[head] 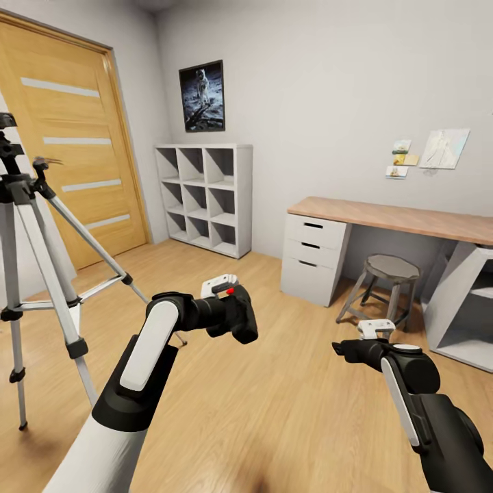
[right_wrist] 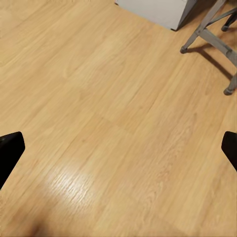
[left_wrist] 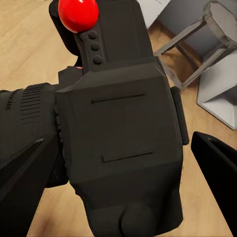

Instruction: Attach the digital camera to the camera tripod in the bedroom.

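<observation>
I have the digital camera clamped in my left gripper, held up in the air over the light wood floor, in front of the robot and a little to its left. On the left wrist feed the camera body sits squeezed between the two dark fingers, its lens barrel sticking out to one side and the red button on its top plain to see.

The camera tripod stands at the left edge of my head view, legs spread on the floor, its black head up near the wooden door. Camera and tripod are apart, not touching.

My right gripper hangs low on the right with nothing in it; on the right wrist feed its fingertips sit far apart over bare boards.

Further back I see a white cube shelf, a desk with white drawers, and a grey stool beside it
</observation>
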Robot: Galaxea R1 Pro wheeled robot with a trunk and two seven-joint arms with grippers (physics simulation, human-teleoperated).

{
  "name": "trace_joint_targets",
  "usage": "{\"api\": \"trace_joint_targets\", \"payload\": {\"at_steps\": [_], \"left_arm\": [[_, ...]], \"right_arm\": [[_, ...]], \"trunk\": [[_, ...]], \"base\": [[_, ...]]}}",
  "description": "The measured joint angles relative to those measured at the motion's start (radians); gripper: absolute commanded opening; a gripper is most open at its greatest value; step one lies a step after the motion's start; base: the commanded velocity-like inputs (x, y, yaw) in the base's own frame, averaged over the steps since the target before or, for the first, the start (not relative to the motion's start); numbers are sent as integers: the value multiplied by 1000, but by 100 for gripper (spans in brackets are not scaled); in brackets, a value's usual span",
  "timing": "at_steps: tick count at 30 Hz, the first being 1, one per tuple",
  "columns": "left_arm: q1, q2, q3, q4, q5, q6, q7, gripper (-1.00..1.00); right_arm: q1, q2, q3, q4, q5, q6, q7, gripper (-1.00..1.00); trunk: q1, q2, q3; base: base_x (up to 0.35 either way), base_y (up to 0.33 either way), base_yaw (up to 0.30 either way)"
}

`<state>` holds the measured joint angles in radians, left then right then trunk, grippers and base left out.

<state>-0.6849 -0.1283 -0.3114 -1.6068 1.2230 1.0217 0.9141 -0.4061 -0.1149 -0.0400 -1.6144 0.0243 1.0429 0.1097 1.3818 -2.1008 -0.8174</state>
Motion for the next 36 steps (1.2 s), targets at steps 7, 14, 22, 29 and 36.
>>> {"api": "trace_joint_targets", "payload": {"at_steps": [7, 14, 22, 29, 36], "left_arm": [[0, 1, 0, 0, 1, -1, 5, -100], [0, 1, 0, 0, 1, -1, 7, -100], [0, 2, -1, 0, 1, 0, 6, -100], [1, 4, -1, 0, 0, 1, 9, -100], [2, 5, -2, 0, 0, 1, 10, -100]], "right_arm": [[2, 0, 1, 0, 0, 0, 0, 100], [3, 2, 2, 0, 0, 0, -1, 100], [3, 5, 1, 0, 0, 0, -1, 100], [3, 9, 4, 0, 0, 0, -2, 100], [3, 9, 5, 0, 0, 0, -2, 100]], "trunk": [[-27, 49, 22], [-54, 98, 44], [-54, 98, 42], [-54, 98, 40], [-54, 98, 40]], "base": [[0, 0, 0], [0, 0, -12], [23, -19, -202], [215, -178, -125], [280, -189, -23]]}}
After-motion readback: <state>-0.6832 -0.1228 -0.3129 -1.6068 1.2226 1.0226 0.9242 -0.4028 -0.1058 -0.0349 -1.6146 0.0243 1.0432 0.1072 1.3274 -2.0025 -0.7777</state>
